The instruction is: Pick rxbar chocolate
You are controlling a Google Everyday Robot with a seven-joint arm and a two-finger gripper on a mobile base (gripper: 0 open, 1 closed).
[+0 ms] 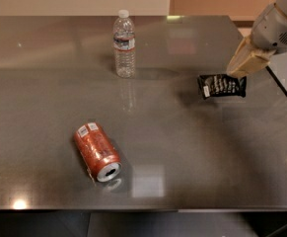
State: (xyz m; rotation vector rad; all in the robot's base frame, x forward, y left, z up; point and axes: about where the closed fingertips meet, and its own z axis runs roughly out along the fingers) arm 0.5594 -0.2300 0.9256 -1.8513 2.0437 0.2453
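Observation:
The rxbar chocolate (pixel 222 86) is a small black wrapper with white lettering, at the right of the table. My gripper (pixel 233 72) comes down from the upper right, and its beige fingers (pixel 244 59) are shut on the bar's upper right edge. The bar hangs just under the fingertips, slightly above the table, with a faint dark shadow to its lower left.
A clear plastic water bottle (pixel 124 44) stands upright at the back centre. An orange-red soda can (pixel 96 151) lies on its side at the front left. The grey metal table (pixel 182 147) ends just right of the gripper, and its front edge is near the bottom.

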